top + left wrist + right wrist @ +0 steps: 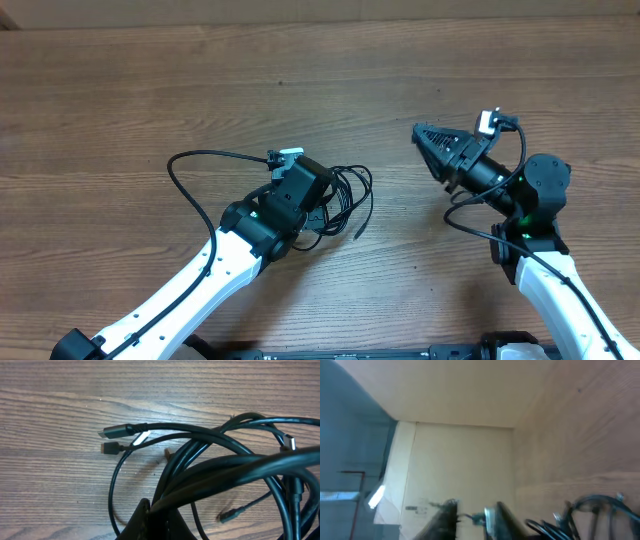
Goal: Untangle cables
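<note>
Left gripper (149, 520) looks clamped on a couple of strands of the cables (345, 198). In its wrist view the cords run straight into the dark tips w/ no gap showing, so I'd call it pinched on them. The bunch hangs above the table (150, 90) from that gripper, just right of it, a knot of overlapping loops w/ one loose end (357, 232) trailing toward the near side. Right gripper (428, 140) is well apart to the right, lifted, tipped on its side and aimed left. Its wrist cam shows fingers (445, 519) a bit apart w/ nothing btwn them. Step in hand, as I read it: one side anchors, the other arm comes in to draw a cord free. To do it well, prob. best to hold the left pinch low and steady, and bring the right one down on an end, not mid-loop. Two of the plugs (117, 431) are side by side, clear of the thick crossing, so they're the easy targets. Pull slow, along the cord's own run and away from the anchor, since yanking across the pile would likely just cinch the loops. Cords are far thinner than the fingers, so a grab has to meet them right where they hang or it'll close on air.
</note>
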You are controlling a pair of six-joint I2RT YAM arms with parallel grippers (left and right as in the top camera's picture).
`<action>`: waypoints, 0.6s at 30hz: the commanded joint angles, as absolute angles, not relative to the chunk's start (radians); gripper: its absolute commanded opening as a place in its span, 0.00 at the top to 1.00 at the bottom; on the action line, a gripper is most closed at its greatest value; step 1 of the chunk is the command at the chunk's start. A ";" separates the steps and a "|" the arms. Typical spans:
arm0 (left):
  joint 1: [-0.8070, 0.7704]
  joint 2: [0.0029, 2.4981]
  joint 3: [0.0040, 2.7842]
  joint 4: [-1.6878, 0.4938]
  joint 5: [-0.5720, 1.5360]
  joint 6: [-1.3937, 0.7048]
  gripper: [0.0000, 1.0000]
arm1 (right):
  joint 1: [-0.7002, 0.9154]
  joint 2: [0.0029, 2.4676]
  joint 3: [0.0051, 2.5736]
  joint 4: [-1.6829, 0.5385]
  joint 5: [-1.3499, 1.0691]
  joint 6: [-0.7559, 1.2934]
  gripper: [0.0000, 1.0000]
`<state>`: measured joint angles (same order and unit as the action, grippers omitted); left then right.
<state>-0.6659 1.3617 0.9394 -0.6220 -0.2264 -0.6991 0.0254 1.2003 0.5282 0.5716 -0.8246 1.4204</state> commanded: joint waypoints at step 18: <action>-0.661 1.365 0.945 -0.581 -0.273 -0.680 0.96 | 0.145 1.192 0.538 -0.006 -0.915 1.046 0.00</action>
<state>-0.6659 1.3617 0.9394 -0.5877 -0.2520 -0.6956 0.1390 1.1995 0.5285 -0.0093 -0.9096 1.0782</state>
